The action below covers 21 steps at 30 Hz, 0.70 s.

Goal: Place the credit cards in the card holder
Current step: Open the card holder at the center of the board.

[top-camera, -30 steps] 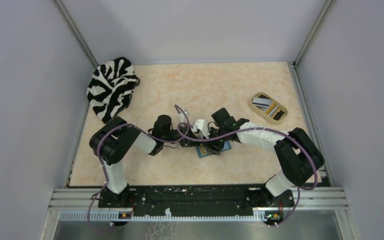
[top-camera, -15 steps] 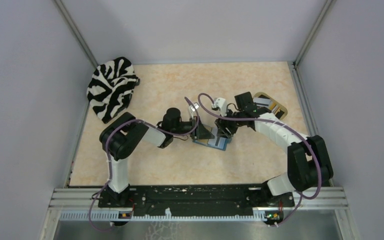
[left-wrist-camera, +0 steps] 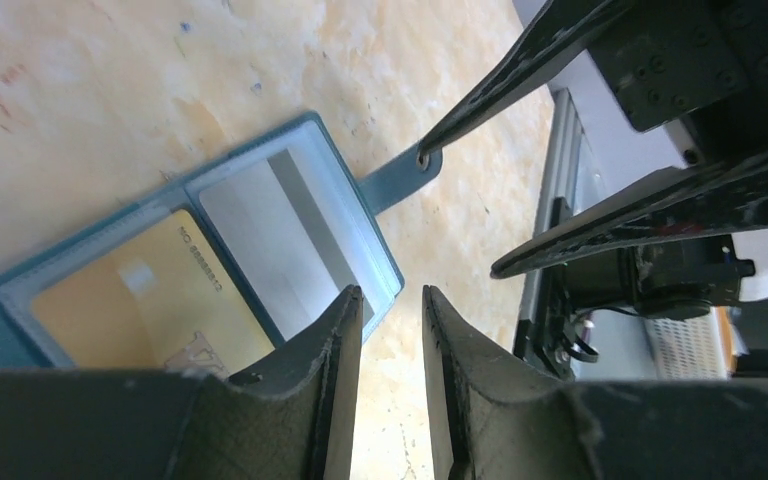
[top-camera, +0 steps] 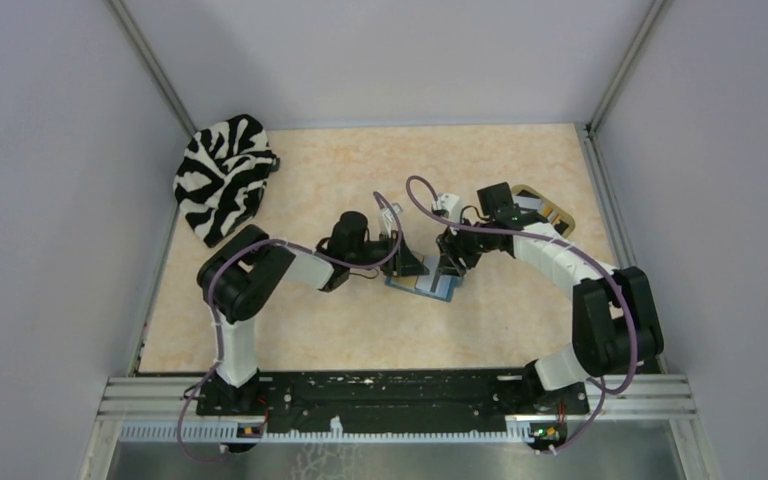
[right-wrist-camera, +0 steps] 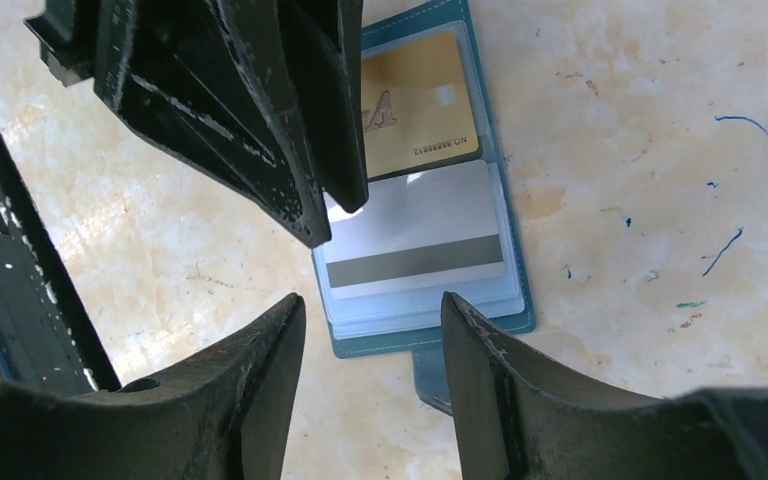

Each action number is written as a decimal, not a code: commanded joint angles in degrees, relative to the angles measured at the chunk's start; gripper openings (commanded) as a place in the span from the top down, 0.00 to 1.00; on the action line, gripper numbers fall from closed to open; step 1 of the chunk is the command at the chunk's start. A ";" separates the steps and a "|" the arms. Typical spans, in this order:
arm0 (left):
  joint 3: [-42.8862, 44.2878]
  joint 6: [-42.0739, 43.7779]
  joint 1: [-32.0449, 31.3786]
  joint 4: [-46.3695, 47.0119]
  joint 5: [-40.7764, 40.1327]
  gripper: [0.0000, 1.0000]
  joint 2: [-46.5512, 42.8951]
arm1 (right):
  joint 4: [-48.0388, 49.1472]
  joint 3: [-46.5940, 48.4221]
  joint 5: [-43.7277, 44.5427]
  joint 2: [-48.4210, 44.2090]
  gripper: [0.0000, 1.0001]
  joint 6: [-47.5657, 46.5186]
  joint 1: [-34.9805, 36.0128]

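Note:
The teal card holder (top-camera: 426,286) lies open on the table between both grippers. In the right wrist view the card holder (right-wrist-camera: 516,262) holds a tan-gold credit card (right-wrist-camera: 422,108) in one clear pocket and a pale card with a grey stripe (right-wrist-camera: 416,262) in the other, with its snap tab (right-wrist-camera: 434,380) toward the camera. The left wrist view shows the gold card (left-wrist-camera: 140,300), the pale card (left-wrist-camera: 282,222) and the tab (left-wrist-camera: 400,180). My left gripper (left-wrist-camera: 392,296) is narrowly open and empty at the holder's edge. My right gripper (right-wrist-camera: 373,306) is open and empty over the tab end.
A zebra-striped cloth (top-camera: 222,172) lies at the back left. A beige oval tray (top-camera: 552,212) sits at the back right, partly hidden behind my right arm. The left gripper's fingers (right-wrist-camera: 260,130) crowd the holder in the right wrist view. Grey walls enclose the table.
Both grippers and the card holder have shifted a little farther back, the grippers also to the right. My right arm has risen from low over the holder, and its wrist is near the tray.

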 commanded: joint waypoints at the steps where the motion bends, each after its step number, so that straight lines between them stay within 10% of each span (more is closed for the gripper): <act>1: 0.88 10.04 -0.20 -8.16 -6.79 0.65 -6.78 | 0.32 2.71 -3.32 0.20 0.48 0.51 -0.69; 21: 2.84 8.47 -0.20 -11.14 -6.15 0.80 0.56 | -2.72 4.67 -6.81 10.34 0.74 3.27 -1.54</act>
